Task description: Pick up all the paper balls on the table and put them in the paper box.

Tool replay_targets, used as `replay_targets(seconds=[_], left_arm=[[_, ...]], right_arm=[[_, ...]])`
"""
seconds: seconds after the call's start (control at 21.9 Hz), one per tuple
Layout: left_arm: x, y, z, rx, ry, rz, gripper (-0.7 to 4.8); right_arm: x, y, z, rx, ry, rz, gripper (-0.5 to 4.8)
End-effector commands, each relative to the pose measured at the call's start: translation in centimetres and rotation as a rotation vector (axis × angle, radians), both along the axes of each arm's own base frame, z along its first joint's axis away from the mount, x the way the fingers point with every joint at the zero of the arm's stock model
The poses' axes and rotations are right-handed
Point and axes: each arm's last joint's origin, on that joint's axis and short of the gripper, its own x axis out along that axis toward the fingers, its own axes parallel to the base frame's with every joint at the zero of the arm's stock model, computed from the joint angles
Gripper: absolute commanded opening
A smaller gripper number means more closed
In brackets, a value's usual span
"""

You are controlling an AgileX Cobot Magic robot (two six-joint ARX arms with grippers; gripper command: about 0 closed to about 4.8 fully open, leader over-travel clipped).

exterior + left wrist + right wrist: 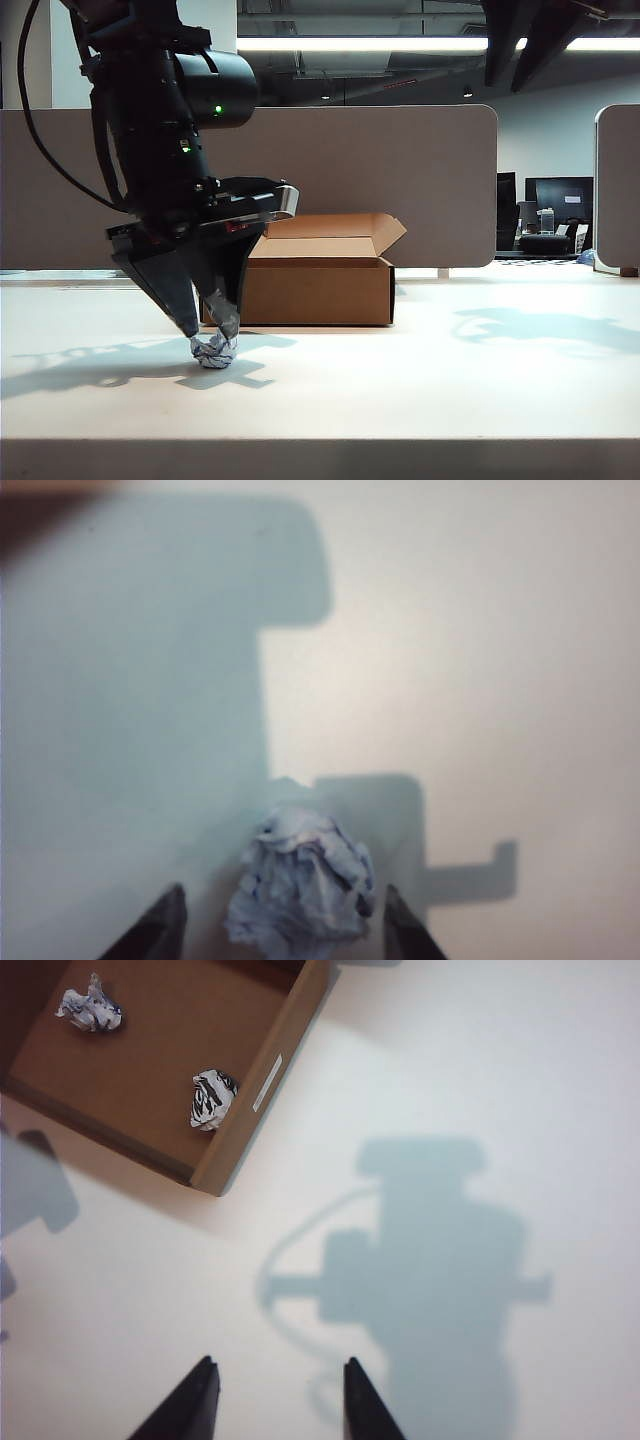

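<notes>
A crumpled paper ball (214, 350) with bluish print lies on the white table (420, 390) in front of the brown paper box (318, 280). My left gripper (207, 330) is closing around the top of that ball, a finger on each side. The left wrist view shows the ball (302, 883) between the closing left gripper (282, 898). My right gripper (279, 1370) hangs open over bare table with nothing between its fingers; it shows at the top right of the exterior view. Inside the box (255, 1095) lie two paper balls (212, 1098) (90, 1007).
A grey-brown partition panel (400, 170) runs behind the box, with another panel (618, 190) at the far right. The box's flaps (385, 232) stand open upward. The table's front edge (320, 445) lies close to the ball.
</notes>
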Motion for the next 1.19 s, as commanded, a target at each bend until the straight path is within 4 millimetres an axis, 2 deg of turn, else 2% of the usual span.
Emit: replay_targets(seconds=[0.05,0.27,0.32,0.41,0.46,0.68,0.78,0.87,0.91,1.0,1.09,1.19], left_arm=[[0.0,-0.1,-0.1,0.001,0.003,-0.005,2.45],[0.1,-0.4,-1.3,0.027,0.043,-0.010,2.38],[0.1,-0.5,-1.4,0.028,0.044,-0.011,2.15],[0.1,-0.5,-1.4,0.026,0.041,-0.012,0.71],[0.1,-0.5,-1.4,0.025,0.038,-0.011,0.33],[0.6,-0.8,-0.7,0.004,0.008,-0.012,0.12],[1.4,-1.3,1.2,-0.022,-0.033,-0.011,0.12],[2.8,-2.1,4.7,-0.085,-0.138,-0.010,0.12],[3.8,-2.7,7.2,-0.126,-0.248,0.000,0.12],[5.2,-3.3,10.9,-0.176,-0.465,0.050,0.12],[6.7,-3.1,13.2,-0.231,-0.612,0.101,0.18],[7.8,-3.0,13.5,-0.237,-0.628,0.120,0.44]], right_arm=[[-0.2,0.0,0.4,0.001,-0.019,0.001,1.80],[-0.2,0.0,0.4,0.000,-0.016,0.001,1.80],[-0.2,0.0,0.4,-0.001,-0.016,0.000,1.80],[-0.2,-0.1,0.3,-0.021,-0.020,-0.013,1.80],[-0.2,-0.1,0.3,-0.031,-0.022,-0.019,1.79],[-0.2,-0.1,0.3,-0.033,-0.023,-0.021,1.79],[-0.2,-0.1,0.4,-0.034,-0.026,-0.020,1.79],[-0.1,-0.1,0.4,-0.033,-0.033,-0.018,1.79],[-0.1,-0.1,0.4,-0.032,-0.038,-0.018,1.79],[-0.1,-0.1,0.4,-0.032,-0.038,-0.018,1.79],[-0.1,-0.1,0.4,-0.032,-0.038,-0.018,1.79],[-0.1,-0.1,0.4,-0.031,-0.036,-0.018,1.79]])
